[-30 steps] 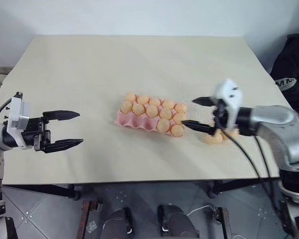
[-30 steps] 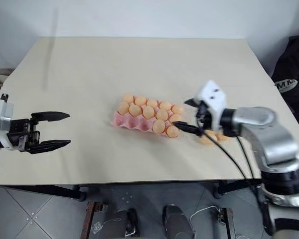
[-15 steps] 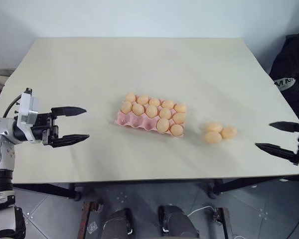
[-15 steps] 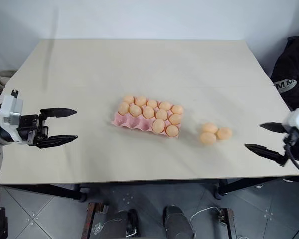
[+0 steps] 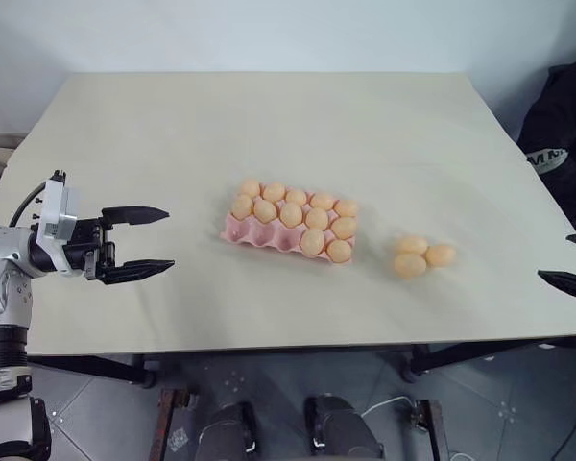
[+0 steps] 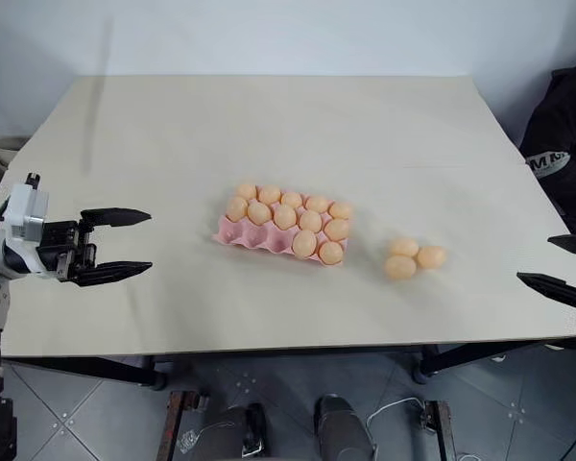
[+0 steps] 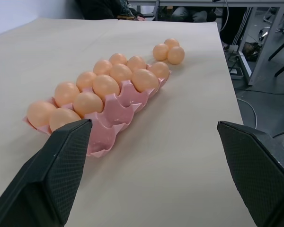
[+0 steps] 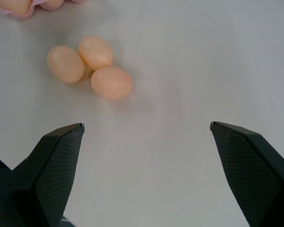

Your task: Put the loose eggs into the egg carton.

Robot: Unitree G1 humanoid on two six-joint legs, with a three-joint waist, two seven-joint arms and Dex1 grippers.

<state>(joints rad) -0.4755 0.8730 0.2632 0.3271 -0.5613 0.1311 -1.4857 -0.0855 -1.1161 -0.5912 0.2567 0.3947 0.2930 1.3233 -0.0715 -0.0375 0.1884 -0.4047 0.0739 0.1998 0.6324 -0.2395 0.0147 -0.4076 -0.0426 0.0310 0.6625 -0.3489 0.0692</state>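
The worktop point(image 5: 269, 125) is a plain matte beige sheet, smooth and flat. Near its middle, somewhat toward the front edge, sits the carton point(image 5: 269, 233): a lidless pink tray of moulded plastic with scalloped edges and round cups. Smooth, pale orange-tan eggs fill most of its cups, while the left-hand cups along the side nearest the front edge look bare. The tray lies slightly askew to the worktop's edges.

The three loose eggs point(image 5: 420, 255) lie in a tight cluster on the bare surface, touching one another, between the carton and the right edge and a little nearer the front edge than the tray. They match the eggs in the tray in shape and sheen. Nothing lies between them and the carton.

The left gripper point(image 5: 142, 242) hangs over the left part of the worktop near the front edge, level and pointing toward the carton; its black, finely textured fingers point(image 7: 61, 165) are spread apart with nothing between them. The right gripper point(image 6: 564, 266) is at the right edge, well apart from the loose eggs, fingers point(image 8: 57, 161) likewise wide apart and empty.

Beyond the right edge is a person's dark sleeve point(image 5: 566, 125) with pale lettering. Under the front edge are grey floor tiles point(image 5: 269, 403) and dark frame legs.
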